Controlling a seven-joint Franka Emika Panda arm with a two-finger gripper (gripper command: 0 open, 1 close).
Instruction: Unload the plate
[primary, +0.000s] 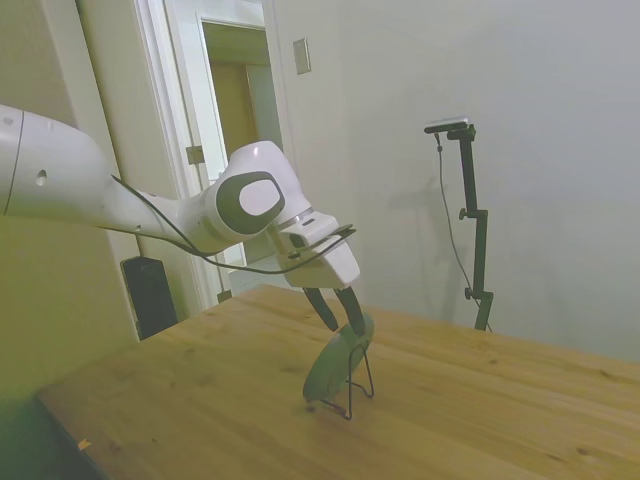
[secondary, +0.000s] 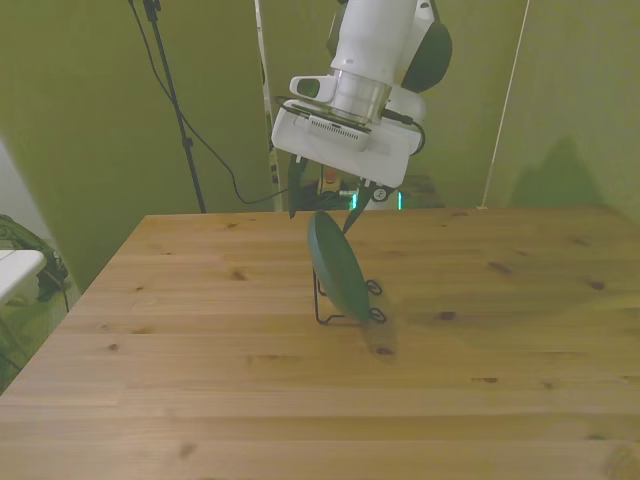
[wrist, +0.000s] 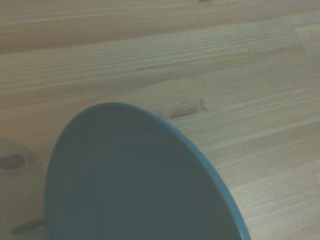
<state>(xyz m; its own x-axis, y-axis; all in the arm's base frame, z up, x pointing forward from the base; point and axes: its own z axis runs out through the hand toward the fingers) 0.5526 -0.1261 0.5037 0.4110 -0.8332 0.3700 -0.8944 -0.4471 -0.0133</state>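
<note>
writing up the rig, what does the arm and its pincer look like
A white glossy arm with rounded joints, one capped by a grey oval panel. A thin black cable runs along it. The boxy white pincer has two slim dark fingers and a vent grille.

- The plate stands tilted on edge in the wire stand, mid-table.
- The claw is directly above, at the plate's upper rim.
</note>
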